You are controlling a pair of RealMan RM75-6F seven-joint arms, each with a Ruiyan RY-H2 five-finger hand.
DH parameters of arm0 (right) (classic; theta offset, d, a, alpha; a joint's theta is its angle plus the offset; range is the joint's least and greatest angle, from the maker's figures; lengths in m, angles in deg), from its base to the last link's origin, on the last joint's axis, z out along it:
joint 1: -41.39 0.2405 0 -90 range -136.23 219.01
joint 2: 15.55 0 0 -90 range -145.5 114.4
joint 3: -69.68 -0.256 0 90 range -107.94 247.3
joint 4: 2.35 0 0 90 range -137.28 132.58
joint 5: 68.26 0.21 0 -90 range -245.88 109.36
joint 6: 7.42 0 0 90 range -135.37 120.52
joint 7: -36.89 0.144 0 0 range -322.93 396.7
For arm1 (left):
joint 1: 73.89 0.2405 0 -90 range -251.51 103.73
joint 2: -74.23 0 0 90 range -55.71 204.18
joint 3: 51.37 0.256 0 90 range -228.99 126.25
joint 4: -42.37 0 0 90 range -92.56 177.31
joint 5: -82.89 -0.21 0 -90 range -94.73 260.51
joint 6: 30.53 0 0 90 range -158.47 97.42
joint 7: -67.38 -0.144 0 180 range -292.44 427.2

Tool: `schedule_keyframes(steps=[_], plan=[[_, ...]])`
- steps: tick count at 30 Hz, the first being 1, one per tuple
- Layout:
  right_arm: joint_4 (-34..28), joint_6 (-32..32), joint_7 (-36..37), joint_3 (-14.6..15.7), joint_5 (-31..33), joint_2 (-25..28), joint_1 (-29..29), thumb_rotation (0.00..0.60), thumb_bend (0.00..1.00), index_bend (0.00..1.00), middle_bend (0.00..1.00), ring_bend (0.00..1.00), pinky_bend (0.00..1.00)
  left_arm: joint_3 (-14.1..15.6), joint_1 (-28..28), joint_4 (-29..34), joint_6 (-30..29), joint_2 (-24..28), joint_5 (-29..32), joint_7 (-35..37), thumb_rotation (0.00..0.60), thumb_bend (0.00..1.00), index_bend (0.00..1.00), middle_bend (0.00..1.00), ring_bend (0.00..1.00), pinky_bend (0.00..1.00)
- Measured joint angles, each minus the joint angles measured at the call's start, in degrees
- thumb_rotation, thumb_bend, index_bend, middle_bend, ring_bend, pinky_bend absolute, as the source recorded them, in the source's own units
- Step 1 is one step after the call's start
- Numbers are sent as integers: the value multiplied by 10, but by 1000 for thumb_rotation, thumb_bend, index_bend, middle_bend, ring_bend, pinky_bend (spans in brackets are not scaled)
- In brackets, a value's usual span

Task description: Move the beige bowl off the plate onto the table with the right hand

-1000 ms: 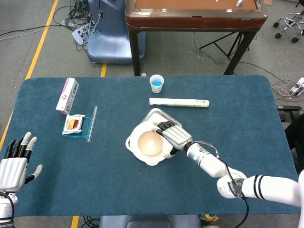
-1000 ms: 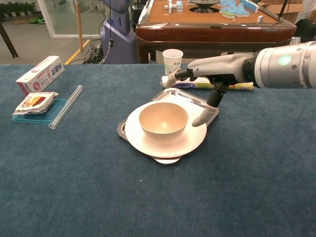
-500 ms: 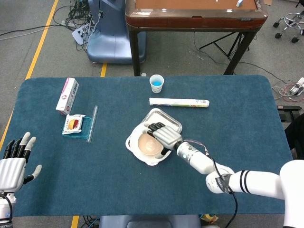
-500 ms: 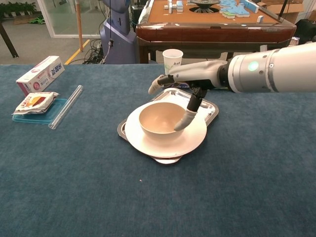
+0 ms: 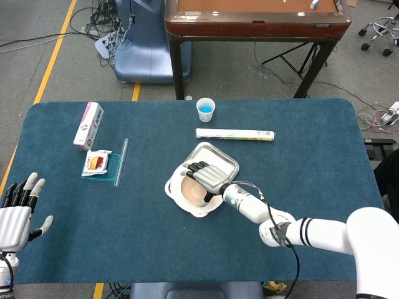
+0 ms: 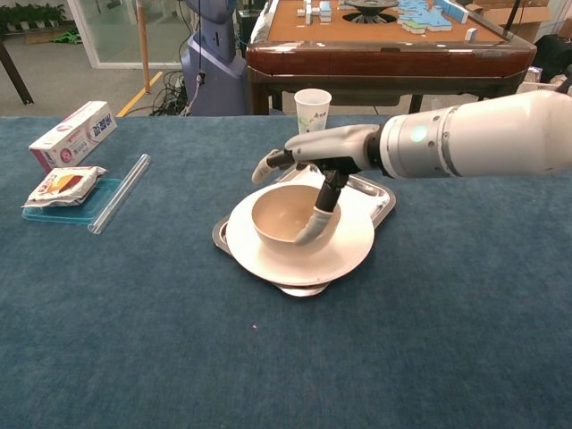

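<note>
On white plate (image 6: 353, 246), mid-table: beige bowl (image 6: 279, 217), upright. Right hand (image 6: 308, 168) spread over it, thumb outside near rim, apparently not clamped yet. Bowl likely rigid, light, smooth, slippery; pinch near rim wall.

Box (image 6: 73, 135), upper left of the frame: red print along its side, too small to read.
Paper cup (image 6: 312, 109), top centre: faint marking, unreadable.
Readable text elsewhere: none.
</note>
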Motion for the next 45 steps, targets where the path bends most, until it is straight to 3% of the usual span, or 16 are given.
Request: schedule_keyframes(steps=[14, 26, 33, 45], plan=[[16, 4, 8, 15, -11, -16, 6, 600, 104, 0, 0, 0, 0, 4, 2, 1, -3, 1, -8, 0, 600, 265, 0, 0, 0, 0], [23, 19, 4, 24, -18, -27, 4, 600, 198, 0, 21, 0, 4, 5, 3, 2, -5, 1, -12, 0, 600, 265, 0, 0, 0, 0], [27, 26, -2, 27, -17, -33, 4, 600, 259, 0, 64, 43, 160, 5, 3, 2, -4, 2, -12, 2, 600, 265, 0, 0, 0, 0], [29, 32, -3, 25, -19, -35, 2, 600, 294, 0, 73, 56, 173, 5, 3, 2, -4, 3, -12, 5, 600, 265, 0, 0, 0, 0]])
